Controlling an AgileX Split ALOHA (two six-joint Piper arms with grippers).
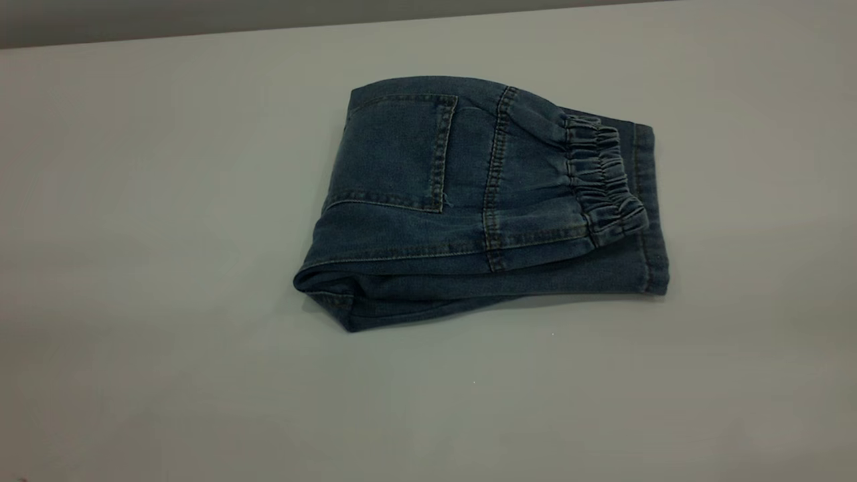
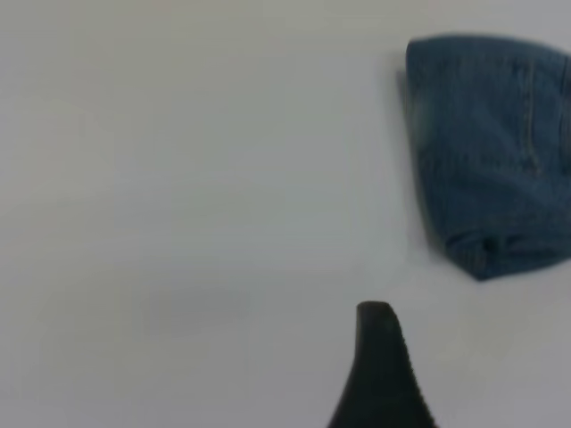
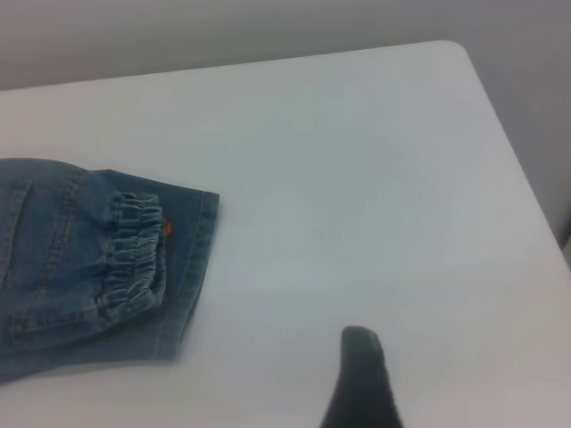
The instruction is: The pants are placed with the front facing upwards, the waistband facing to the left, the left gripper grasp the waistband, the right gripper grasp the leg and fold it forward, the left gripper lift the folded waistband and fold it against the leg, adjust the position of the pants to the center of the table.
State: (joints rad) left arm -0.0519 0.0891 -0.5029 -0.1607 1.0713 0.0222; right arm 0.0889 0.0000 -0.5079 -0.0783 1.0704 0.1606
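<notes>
The blue denim pants lie folded into a compact packet near the middle of the table, back pocket up. The gathered waistband rests on top at the packet's right end, over the leg hems. Neither gripper shows in the exterior view. In the left wrist view a black part of my left gripper hangs over bare table, apart from the folded end of the pants. In the right wrist view a black part of my right gripper is over bare table, away from the waistband. Nothing is held.
The table's far edge runs along the back against a grey wall. In the right wrist view a rounded table corner shows. A small orange tag peeks out by the waistband.
</notes>
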